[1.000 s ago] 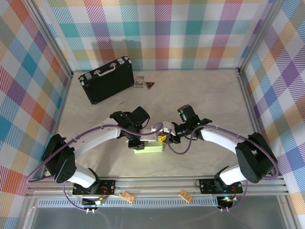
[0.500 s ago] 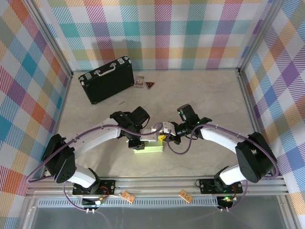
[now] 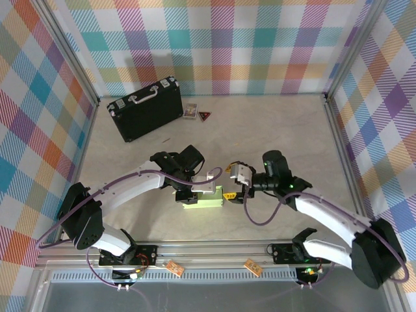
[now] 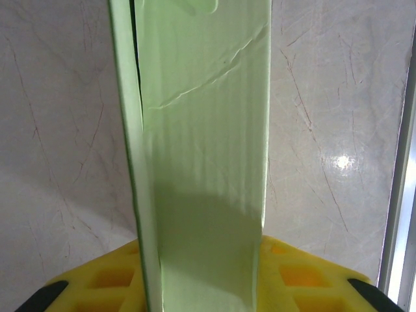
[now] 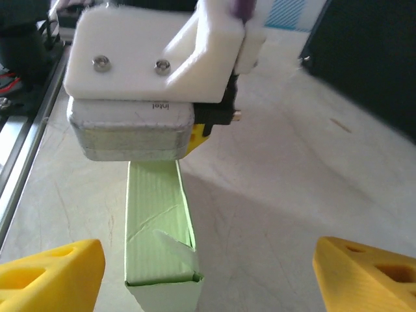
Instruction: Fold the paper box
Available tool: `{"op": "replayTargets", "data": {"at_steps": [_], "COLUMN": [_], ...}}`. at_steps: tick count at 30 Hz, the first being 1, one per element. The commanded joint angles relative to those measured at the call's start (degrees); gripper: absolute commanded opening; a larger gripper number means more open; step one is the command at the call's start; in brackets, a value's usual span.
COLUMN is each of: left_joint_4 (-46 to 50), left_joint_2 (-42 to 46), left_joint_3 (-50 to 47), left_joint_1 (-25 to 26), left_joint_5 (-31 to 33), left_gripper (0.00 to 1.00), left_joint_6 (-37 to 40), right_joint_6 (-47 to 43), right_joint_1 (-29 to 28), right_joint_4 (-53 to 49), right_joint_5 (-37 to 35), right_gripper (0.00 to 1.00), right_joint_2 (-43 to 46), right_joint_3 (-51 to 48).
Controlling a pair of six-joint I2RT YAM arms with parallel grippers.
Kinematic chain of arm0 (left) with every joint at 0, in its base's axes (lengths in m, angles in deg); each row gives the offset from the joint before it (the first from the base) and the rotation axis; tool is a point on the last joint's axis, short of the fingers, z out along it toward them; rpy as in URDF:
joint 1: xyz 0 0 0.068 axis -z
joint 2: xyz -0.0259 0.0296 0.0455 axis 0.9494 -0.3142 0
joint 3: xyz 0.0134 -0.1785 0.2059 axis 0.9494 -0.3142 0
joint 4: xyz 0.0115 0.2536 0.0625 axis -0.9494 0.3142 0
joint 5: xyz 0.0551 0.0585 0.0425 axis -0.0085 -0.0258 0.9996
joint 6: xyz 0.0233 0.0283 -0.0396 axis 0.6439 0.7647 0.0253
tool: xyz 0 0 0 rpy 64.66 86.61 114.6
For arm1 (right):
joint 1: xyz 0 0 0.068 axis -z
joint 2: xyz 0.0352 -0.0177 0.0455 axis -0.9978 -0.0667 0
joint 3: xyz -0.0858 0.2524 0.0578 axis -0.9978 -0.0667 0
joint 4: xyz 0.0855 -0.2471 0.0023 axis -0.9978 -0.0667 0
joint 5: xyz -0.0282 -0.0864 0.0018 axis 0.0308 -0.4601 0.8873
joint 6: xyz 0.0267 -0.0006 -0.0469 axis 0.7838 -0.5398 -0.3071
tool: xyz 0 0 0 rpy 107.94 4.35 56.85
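Pale green card makes the paper box (image 3: 205,202), which from the top camera lies on the table (image 3: 279,130) near the front edge, between the two arms. The left gripper (image 3: 190,195) sits over its left part. The right gripper (image 3: 229,181) is just beside the box's right end, and its yellow fingers (image 3: 229,194) stand wide apart with nothing between them. A black case (image 3: 146,107) lies well apart, at the back left, with two small cards (image 3: 190,110) near it.

From the left wrist camera, the paper box (image 4: 201,130) runs as a long narrow strip up the middle, with some creases on its face. The left gripper (image 4: 201,289) is closed narrowly on it: yellow fingers (image 4: 292,273) press against both sides of the strip.

From the right wrist camera, the right gripper (image 5: 208,276) is wide open, one yellow fingertip (image 5: 49,273) in each lower corner. The near end of the paper box (image 5: 156,234) lies low between them, touching neither, with a small flap standing up. The left gripper (image 5: 195,140) holds its far part.
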Motion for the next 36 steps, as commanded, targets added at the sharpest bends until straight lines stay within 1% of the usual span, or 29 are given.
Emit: {"op": "replayTargets", "data": {"at_steps": [1, 4, 5, 6, 8, 10, 14, 15, 18, 21, 27, 30, 34, 36], "left_joint_4": [1.77, 1.86, 1.86, 1.79, 1.60, 1.60, 1.72, 1.85, 2.26, 1.87, 1.61, 1.65, 1.59, 1.68], "left_joint_2": [-0.17, 0.04, 0.18, 0.39, 0.73, 0.84, 1.04, 1.21, 2.04, 3.32, 4.26, 4.33, 4.32, 4.08], "left_joint_3": [-1.02, -0.99, -0.95, -0.99, -0.99, -0.75, -0.56, -0.47, 0.06, -0.02, -0.12, -0.12, -0.38, -0.31], "left_joint_1": [0.69, 0.75, 0.74, 0.70, 0.76, 0.74, 0.69, 0.70, 0.69, 0.69, 0.74, 0.74, 0.71, 0.74], "left_joint_5": [-1.60, -1.77, -1.96, -2.04, -2.43, -2.81, -3.16, -3.39, -4.31, -5.10, -5.22, -4.86, -4.72, -4.77], "left_gripper": [0.34, 0.36, 0.37, 0.37, 0.39, 0.41, 0.47, 0.49, 0.60, 0.65, 0.68, 0.70, 0.71, 0.69], "left_joint_6": [0.46, 0.31, 0.35, 0.35, 0.27, 0.16, -0.08, -0.09, -0.16, -0.13, -0.17, -0.25, -0.25, -0.21], "right_joint_6": [15.88, 26.55, 30.50, 32.39, 33.69, 35.73, 37.02, 36.81, 37.08, 36.97, 36.50, 34.93, 28.26, 22.70], "right_joint_1": [0.36, 0.41, 0.40, 0.42, 0.39, 0.36, 0.38, 0.36, 0.37, 0.36, 0.32, 0.36, 0.36, 0.36], "right_joint_4": [7.72, 4.46, 3.20, 1.72, 0.37, -0.43, -2.02, -2.12, -2.68, -3.39, -3.17, -4.90, -7.56, -7.89], "right_joint_5": [-5.82, -12.55, -13.22, -12.17, -9.15, -9.30, -8.39, -7.52, -6.39, -6.01, -4.84, -4.72, -2.88, -0.07], "right_gripper": [0.87, 0.84, 0.83, 0.83, 0.83, 0.83, 0.83, 0.82, 0.82, 0.80, 0.81, 0.81, 0.86, 0.88], "right_joint_2": [4.04, 4.91, 4.69, 4.39, 3.62, 2.82, 0.95, 0.29, -1.69, -3.11, -3.67, -3.41, -2.46, -1.92], "right_joint_3": [-2.02, -0.24, 0.22, 0.59, 0.57, 0.58, 1.78, 2.10, 3.39, 4.47, 4.88, 5.97, 7.98, 8.45]}}
